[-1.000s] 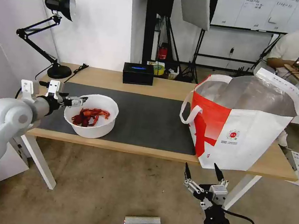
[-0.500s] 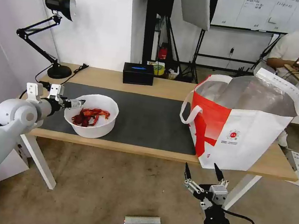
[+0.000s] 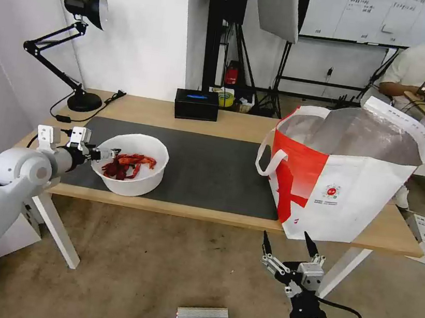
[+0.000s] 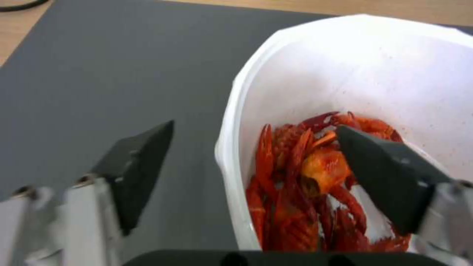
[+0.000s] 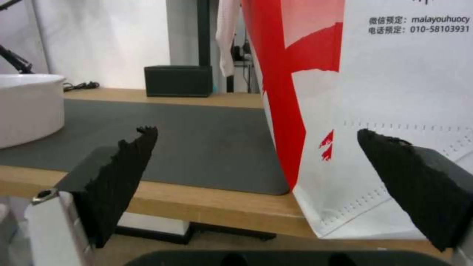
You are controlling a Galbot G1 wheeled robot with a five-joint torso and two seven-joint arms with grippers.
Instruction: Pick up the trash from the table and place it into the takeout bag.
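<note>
Left end effector (image 4: pixel 254 144): spread wide, nothing held; the near rim of the bowl (image 3: pixel 141 183) is straddled, one finger outside, one over the shells (image 4: pixel 305 184).
Advice: the rim should be seated deep before closing.
Bowl place: on the surface (image 3: pixel 215 214), well apart from the takeout bag (image 3: pixel 353 198).
Right end effector (image 3: pixel 289 242): parked below the surface edge, open, empty.

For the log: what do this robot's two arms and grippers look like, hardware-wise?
Both arms are smooth, rounded, light grey tubes. The left gripper and right gripper each have a silver metal body with white fittings and two black, pointed wedge fingers with ridged inner faces. A black cable loops from the right wrist.
</note>
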